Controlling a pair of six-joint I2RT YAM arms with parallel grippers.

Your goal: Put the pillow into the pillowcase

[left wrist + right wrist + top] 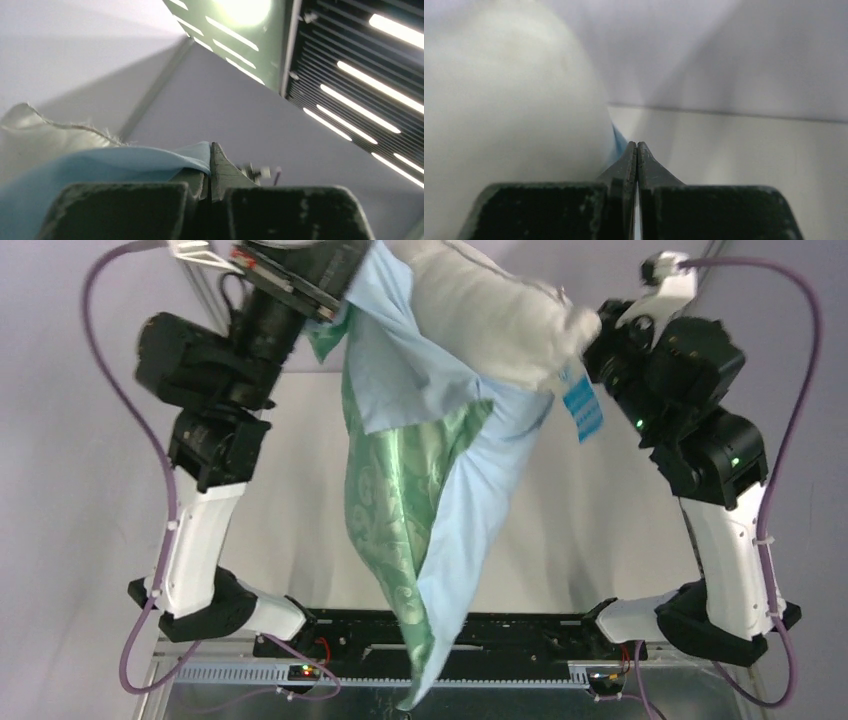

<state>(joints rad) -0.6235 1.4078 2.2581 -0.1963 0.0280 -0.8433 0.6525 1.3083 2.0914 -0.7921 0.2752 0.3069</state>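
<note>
pillowcase [400, 490]: hangs below pillow [480, 310], green lining showing
left gripper [210, 150]: left of pillow, clamped on pillowcase edge
right gripper [637, 150]: right of pillow, jaws pressed together, hold unclear

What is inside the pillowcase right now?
Only the pillow's lower edge appears tucked into the pillowcase mouth; most of it bulges out. Below, the pillowcase hangs limp, its folds hiding how deep the pillow reaches.

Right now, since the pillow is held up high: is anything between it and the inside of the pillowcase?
No separate object. The pillow sits aloft between the arms; beneath it the pillowcase hangs collapsed, its green inner side turned outward, so its own folds seem to block the way down. The left gripper pinches its blue edge.
</note>
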